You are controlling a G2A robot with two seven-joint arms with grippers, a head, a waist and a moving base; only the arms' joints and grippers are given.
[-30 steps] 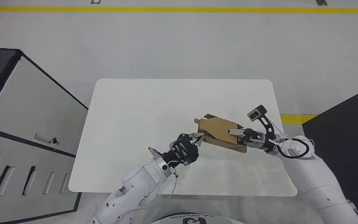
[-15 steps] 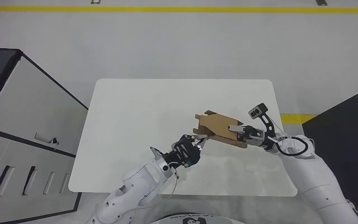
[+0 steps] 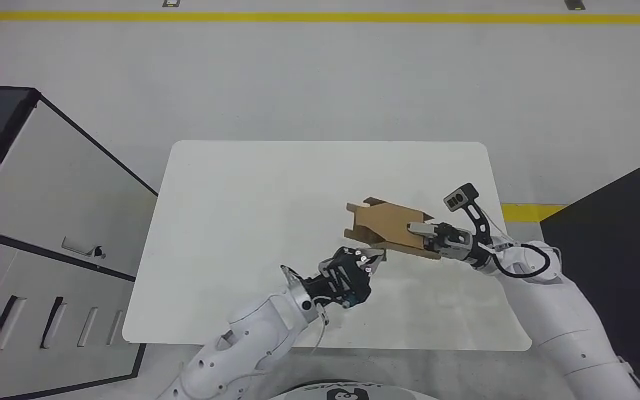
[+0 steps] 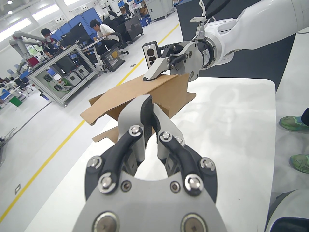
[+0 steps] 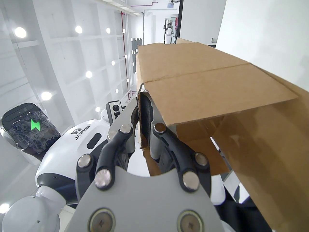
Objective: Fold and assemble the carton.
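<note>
From above, the brown carton (image 3: 388, 222) sits over the right half of the white table (image 3: 250, 200), half opened and skewed, with an arm at each end. The right gripper (image 3: 418, 231) is on its right-hand end. The right wrist camera makes the grip plain: the fingers (image 5: 144, 112) are clamped tight on a ragged cardboard edge, with the panels and a crease running away beyond it. The left wrist camera gives what the overhead one can't: the carton is tilted, its held end highest, and its flaps hang loose toward the table. The left gripper (image 3: 374, 260) is just beside the carton's near lower edge with its jaws pressed together. I honestly can't tell if a bit of flap is caught between them or just sits behind, since the fingers hide that spot. Around it there's a grey cabinet (image 3: 50, 200) off the table's left side, a black panel (image 3: 600, 230) on the right, and a yellow floor line (image 3: 300, 16) across the far side.
</note>
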